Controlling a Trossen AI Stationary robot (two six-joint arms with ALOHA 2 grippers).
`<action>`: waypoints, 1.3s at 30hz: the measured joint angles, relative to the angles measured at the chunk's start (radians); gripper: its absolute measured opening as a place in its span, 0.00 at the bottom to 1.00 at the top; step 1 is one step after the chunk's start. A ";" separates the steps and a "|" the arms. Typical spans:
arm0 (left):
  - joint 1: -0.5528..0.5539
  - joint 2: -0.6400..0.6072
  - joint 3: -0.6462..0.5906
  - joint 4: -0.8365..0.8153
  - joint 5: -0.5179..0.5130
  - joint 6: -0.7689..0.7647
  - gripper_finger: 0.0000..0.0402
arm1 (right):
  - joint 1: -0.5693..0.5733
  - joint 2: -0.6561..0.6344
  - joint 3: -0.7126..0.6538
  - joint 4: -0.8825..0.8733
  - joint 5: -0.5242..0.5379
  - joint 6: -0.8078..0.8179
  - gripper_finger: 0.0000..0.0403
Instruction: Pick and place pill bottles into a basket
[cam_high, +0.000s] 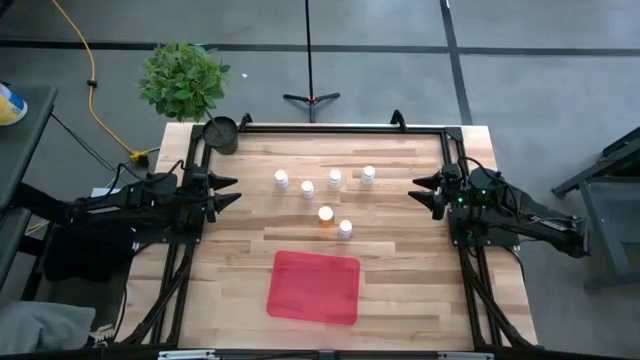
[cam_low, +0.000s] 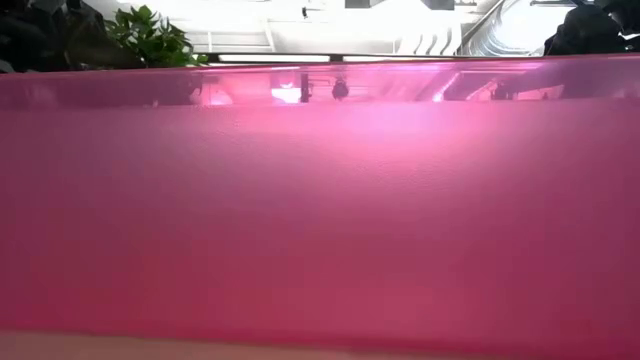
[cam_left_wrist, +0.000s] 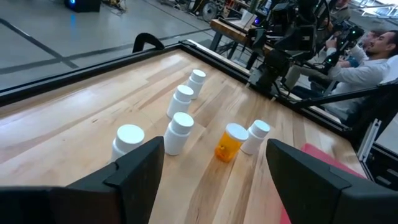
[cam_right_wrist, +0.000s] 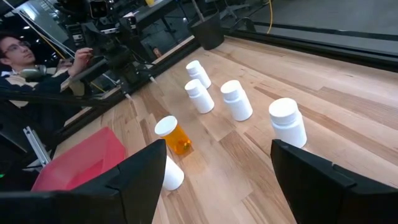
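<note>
left pincer (cam_high: 232, 192) raised at table (cam_high: 400, 290) edge, left of pill bottles (cam_high: 325, 196), released | right pincer (cam_high: 418, 192) mirrored right, released | bottles stand beyond basket (cam_high: 314, 287)

This looks like a robotics lab or workshop: a wooden desk (cam_high: 400, 270) framed in black metal stands on a bare grey concrete floor (cam_high: 520, 80), with a yellow cable (cam_high: 95, 110) trailing across it, a tripod stand (cam_high: 310, 97), a potted plant (cam_high: 183, 80), and a seated person (cam_right_wrist: 18, 53) at more equipment.
</note>
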 joint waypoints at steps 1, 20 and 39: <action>0.000 0.000 0.000 0.000 0.000 0.000 0.79 | 0.000 0.000 0.000 0.000 0.000 0.000 0.69; 0.000 0.199 0.128 0.032 0.006 0.152 0.79 | 0.000 0.036 0.022 0.064 -0.029 0.051 0.69; 0.000 0.741 0.459 -0.321 -0.082 0.251 0.79 | 0.000 0.694 0.601 -0.494 0.091 -0.201 0.69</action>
